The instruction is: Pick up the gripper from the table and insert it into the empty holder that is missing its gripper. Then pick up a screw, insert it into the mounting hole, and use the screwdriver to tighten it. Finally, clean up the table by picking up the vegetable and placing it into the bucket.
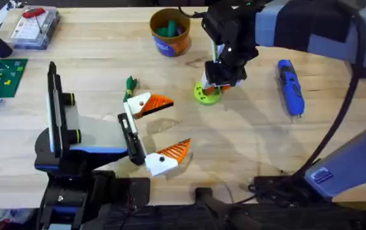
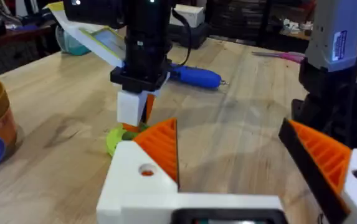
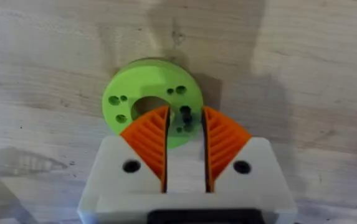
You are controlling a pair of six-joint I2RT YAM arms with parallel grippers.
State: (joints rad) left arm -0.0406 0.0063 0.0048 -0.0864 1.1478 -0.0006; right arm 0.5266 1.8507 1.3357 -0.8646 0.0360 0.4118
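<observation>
Lime-green and holed, a disc (image 3: 152, 99) lies on the wooden table (image 1: 246, 160) directly under the right gripper (image 3: 185, 134), whose orange pads are partly open around a small dark screw (image 3: 185, 113) at the disc's rim. The left gripper (image 1: 161, 131) rests spread wide and empty near the table's middle, with the dark-green vegetable (image 1: 130, 83) just beyond its far finger. The blue screwdriver (image 1: 290, 87) lies off to the right; the orange-brown bucket (image 1: 170, 32) stands at the far edge.

Table (image 1: 246, 160) pale matt wood; lime disc (image 3: 147, 99) smooth plastic; screwdriver (image 1: 290, 86) probably glossy plastic.
</observation>
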